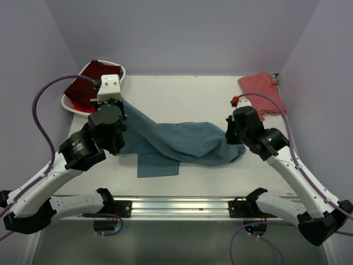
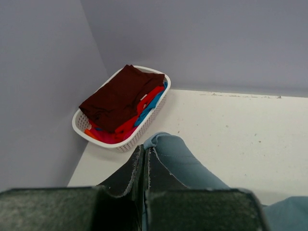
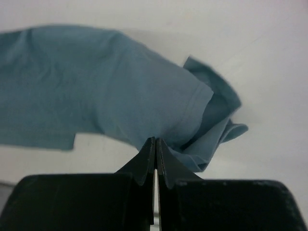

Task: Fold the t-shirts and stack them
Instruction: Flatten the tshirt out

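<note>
The large slate teal-blue t-shirt (image 1: 182, 142) hangs stretched between my two grippers across the table's middle, sagging onto the surface. My left gripper (image 1: 114, 144) is shut on its left edge; the cloth (image 2: 185, 161) shows pinched between the fingertips. My right gripper (image 1: 230, 135) is shut on its right end (image 3: 120, 91). A salmon-red t-shirt (image 1: 261, 90) lies at the back right corner. A dark maroon t-shirt (image 2: 120, 96) tops a pile of bright blue and red shirts in the white basket (image 2: 139, 137).
The white oval basket (image 1: 118, 70) stands at the back left corner against the wall. Purple walls close in the table on three sides. A metal rail (image 1: 176, 207) runs along the near edge between the arm bases.
</note>
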### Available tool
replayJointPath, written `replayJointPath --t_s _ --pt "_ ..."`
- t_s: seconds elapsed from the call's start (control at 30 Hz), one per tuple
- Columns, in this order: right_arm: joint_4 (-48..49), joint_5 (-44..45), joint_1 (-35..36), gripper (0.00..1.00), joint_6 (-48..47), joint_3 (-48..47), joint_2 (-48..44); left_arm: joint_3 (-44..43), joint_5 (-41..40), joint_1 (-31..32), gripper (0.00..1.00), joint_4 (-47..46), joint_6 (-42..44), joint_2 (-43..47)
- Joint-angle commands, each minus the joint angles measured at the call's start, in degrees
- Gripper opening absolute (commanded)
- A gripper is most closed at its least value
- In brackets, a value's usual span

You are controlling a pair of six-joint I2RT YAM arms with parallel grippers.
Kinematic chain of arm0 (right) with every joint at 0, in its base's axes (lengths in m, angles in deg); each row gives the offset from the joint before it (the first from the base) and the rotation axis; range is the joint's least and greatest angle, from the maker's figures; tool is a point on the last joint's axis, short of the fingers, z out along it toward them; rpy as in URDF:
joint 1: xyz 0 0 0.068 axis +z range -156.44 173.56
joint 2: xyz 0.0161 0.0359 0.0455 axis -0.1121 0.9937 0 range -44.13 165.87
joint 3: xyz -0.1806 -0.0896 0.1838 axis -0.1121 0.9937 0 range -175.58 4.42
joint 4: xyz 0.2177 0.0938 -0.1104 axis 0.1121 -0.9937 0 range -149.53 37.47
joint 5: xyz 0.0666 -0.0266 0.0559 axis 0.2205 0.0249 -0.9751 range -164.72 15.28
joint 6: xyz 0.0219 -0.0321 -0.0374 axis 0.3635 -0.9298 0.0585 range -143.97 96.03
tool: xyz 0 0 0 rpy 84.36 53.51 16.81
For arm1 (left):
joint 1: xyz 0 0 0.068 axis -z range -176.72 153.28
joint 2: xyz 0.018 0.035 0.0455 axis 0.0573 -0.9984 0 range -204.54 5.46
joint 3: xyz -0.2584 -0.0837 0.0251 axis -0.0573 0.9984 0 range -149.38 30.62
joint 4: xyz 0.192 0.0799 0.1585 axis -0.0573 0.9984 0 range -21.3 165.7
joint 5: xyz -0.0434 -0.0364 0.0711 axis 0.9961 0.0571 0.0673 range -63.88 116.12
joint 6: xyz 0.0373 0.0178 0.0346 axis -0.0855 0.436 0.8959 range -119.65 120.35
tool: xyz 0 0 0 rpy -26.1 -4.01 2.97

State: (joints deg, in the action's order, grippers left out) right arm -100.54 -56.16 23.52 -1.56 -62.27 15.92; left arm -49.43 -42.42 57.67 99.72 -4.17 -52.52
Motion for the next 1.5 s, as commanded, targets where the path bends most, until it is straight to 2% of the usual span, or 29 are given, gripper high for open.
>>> replayJointPath --t_s 0.0,0.07,0.1,0.17,0.2,0.23,0.27,0.3,0.33,0.37,0.47,0.53,0.63,0.7,0.73,0.77,0.87,0.93,1.0,1.07,1.1,1.23,1.33,1.47 --pt "-7.53 -21.69 2.74 0.0 -0.44 7.42 -2.92 0.68 -1.26 -0.43 0.0 1.22 -4.61 1.46" --pt "-9.37 -34.31 3.27 0.0 -0.35 10.43 -4.76 0.69 -0.82 -0.43 0.0 2.98 -5.76 1.55" --pt "-12.26 -37.87 3.53 0.0 -0.44 12.45 -5.12 0.69 -0.47 -0.51 0.0 3.16 -6.38 1.55" --pt "-18.04 -41.32 4.5 0.0 -1.06 13.52 -5.3 0.86 -0.02 -0.43 0.0 3.25 -6.65 1.46" --pt "-20.0 -40.11 4.67 0.05 -1.32 13.44 -5.12 0.95 0.24 -0.43 0.0 3.16 -6.74 1.37" --pt "-21.93 -37.93 4.76 0.3 -1.32 13.09 -4.86 1.04 0.5 -0.43 0.0 3.08 -6.82 1.37" --pt "-23.08 -35.29 4.67 0.46 -1.41 12.74 -4.77 1.12 0.68 -0.43 0.0 2.9 -6.82 1.29" --pt "-23.62 -31.35 4.67 0.77 -0.97 11.95 -4.94 1.21 0.94 -0.51 0.0 2.73 -7.0 1.29" --pt "-23.27 -29.22 4.76 0.92 -0.53 11.16 -4.94 1.39 1.12 -0.43 0.0 2.72 -7.0 1.11" --pt "-22.31 -27.38 4.76 0.99 0.43 9.67 -4.07 1.48 1.21 -0.43 0.0 2.72 -7.17 1.11" --pt "-19.6 -19.12 4.67 0.99 2.45 7.9 -1.62 1.39 1.47 -0.43 0.0 2.99 -7.35 1.29" --pt "-14.85 -10.62 4.76 0.99 3.33 8.25 0.32 1.39 1.56 -0.43 0.0 2.99 -7.26 1.81" --pt "-8.08 -5.92 4.67 0.99 4.04 9.13 5.76 1.39 2.08 -0.43 0.0 3.69 -7.96 2.51" --pt "-2.73 -5.82 4.67 0.96 4.65 10.26 9.88 1.39 2.35 -0.51 0.0 4.65 -8.84 2.52" --pt "-0.79 -5.13 4.59 0.92 5.18 10.88 11.3 1.39 2.44 -0.43 0.0 5.09 -9.37 2.52" --pt "1.75 -4.77 4.5 0.81 5.53 11.58 12.45 1.48 2.35 -0.43 0.0 5.62 -9.9 2.69" --pt "6.33 -7.39 4.5 0.66 6.06 13.6 16.4 1.74 2.7 -0.43 0.0 6.5 -10.69 2.95" --pt "7.75 -9.16 4.5 0.64 6.59 14.66 17.82 1.57 2.62 -0.43 0.0 6.85 -10.78 3.22" --pt "9.33 -10.91 4.5 0.57 7.03 16.77 17.82 1.48 2.61 -0.43 0.0 6.94 -10.87 3.31" --pt "10.21 -12.58 4.59 0.46 7.64 19.22 17.12 1.56 2.61 -0.43 0.0 7.12 -10.95 3.48" --pt "10.56 -13.03 4.5 0.3 7.82 20.02 16.86 1.56 2.53 -0.43 0.0 7.21 -10.96 3.48" --pt "10.57 -13.56 4.5 0.0 8.44 22.92 15.36 1.91 2.79 -0.43 0.0 7.21 -11.31 3.22" --pt "8.82 -11.11 4.5 0.0 8.52 22.84 13.34 1.92 3.14 -0.43 0.0 6.95 -11.39 2.87" --pt "1.98 -5.05 4.5 0.0 8.17 16.54 6.68 1.39 3.41 -0.43 0.0 6.94 -11.13 2.61"
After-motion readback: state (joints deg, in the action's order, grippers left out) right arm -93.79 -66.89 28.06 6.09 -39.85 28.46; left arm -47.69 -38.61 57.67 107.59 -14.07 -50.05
